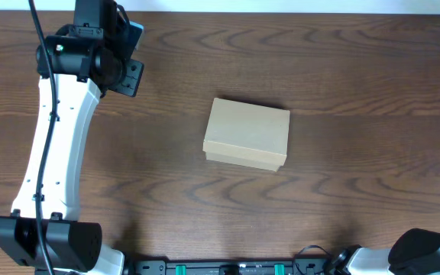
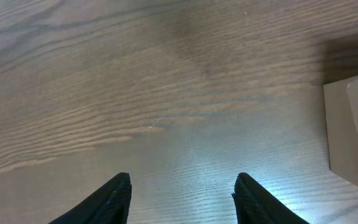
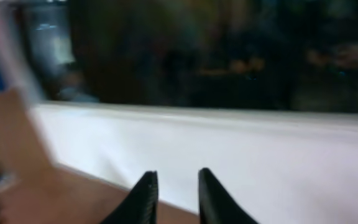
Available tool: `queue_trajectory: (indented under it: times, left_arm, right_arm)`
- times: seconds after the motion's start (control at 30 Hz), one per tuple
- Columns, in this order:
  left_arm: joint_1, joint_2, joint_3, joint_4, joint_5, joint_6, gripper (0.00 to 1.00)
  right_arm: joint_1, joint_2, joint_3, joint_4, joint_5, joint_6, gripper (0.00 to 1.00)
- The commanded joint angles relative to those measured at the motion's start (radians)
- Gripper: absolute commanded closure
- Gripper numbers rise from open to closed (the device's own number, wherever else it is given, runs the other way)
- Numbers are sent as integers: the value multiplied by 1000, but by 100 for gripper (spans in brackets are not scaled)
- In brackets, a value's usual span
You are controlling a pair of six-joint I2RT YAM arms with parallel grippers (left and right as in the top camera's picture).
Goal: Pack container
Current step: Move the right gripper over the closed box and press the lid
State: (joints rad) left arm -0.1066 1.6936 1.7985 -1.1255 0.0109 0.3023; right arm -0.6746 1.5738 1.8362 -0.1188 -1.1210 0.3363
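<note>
The container (image 1: 247,131) is a plain tan cardboard box lying in the middle of the wooden table, its flap lid shut. Its corner also shows at the right edge of the left wrist view (image 2: 353,130). My left gripper (image 2: 182,186) is open and empty. It hangs over bare table at the far left, well apart from the box; in the overhead view it sits under the wrist (image 1: 121,65). My right gripper (image 3: 178,186) has its fingers a little apart with nothing between them. It points off the table at a white wall, and the view is blurred.
The right arm's body (image 1: 426,256) sits at the near right corner. The left arm (image 1: 56,145) stretches along the left side of the table (image 1: 342,191). No pens or cutters show in any view.
</note>
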Motion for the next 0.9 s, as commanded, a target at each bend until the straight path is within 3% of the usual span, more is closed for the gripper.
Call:
queue_trajectory:
  times: [0.0, 0.1, 0.13, 0.17, 0.2, 0.4, 0.57, 0.87]
  left_arm:
    - [3, 0, 6, -5, -13, -23, 47]
    - [3, 0, 6, -4, -14, -23, 47]
    - [3, 0, 6, -4, -14, -23, 47]
    - [3, 0, 6, -4, -15, -23, 47]
    - [3, 0, 6, -3, -16, -23, 47]
    - [4, 0, 6, -1, -50, -37, 47]
    - [23, -1, 6, 0, -56, -49, 46]
    - [91, -3, 6, 0, -54, -64, 44]
  right_arm:
    - [32, -7, 43, -118, 301, -266, 76]
    - [92, -7, 55, -248, 428, -354, 72]
    - [124, -7, 57, -290, 486, -383, 65]
    - [155, -7, 58, -322, 538, -408, 49]
    - [195, -7, 58, -356, 599, -446, 1]
    - [482, -6, 59, -509, 883, -636, 1]
    - [726, 23, 59, -638, 965, -665, 1]
    - [1009, 152, 59, -891, 1054, -665, 1]
